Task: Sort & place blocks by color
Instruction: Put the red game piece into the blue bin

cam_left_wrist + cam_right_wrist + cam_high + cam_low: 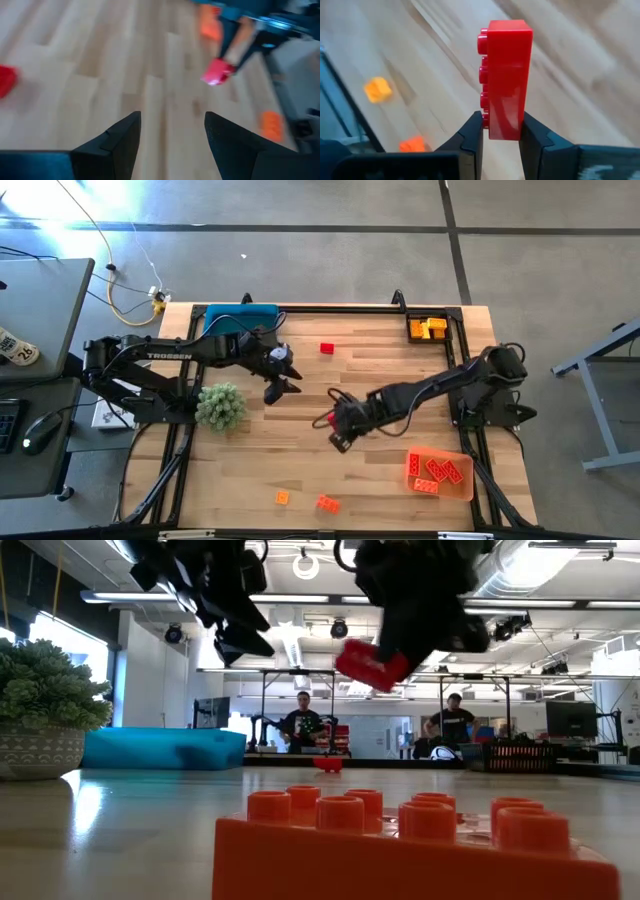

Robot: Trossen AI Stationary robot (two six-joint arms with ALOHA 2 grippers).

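My right gripper (338, 438) hangs over the middle of the table, shut on a red block (505, 80) that is lifted clear, as the low view shows (372, 665). My left gripper (282, 386) hovers open above the table's left centre, with nothing between its fingers (172, 135). Another red block (327, 348) lies on the wood toward the far edge. Two orange blocks (283, 498) (327, 503) lie near the front edge; one of them fills the foreground of the low view (400, 840). My right gripper pinches the red block's near end (502, 127) between its two fingers, one on the studded face and one on the opposite face. The fingers slant down from above and lie along the block, whose length sticks out past the fingertips, clear of the table.
A tray (462, 485) with several red blocks sits at the front right. A black tray (455, 328) with yellow and orange blocks is at the far right corner, and a blue tray (240, 318) at the far left. A green plant ball (220, 405) stands near the left edge.
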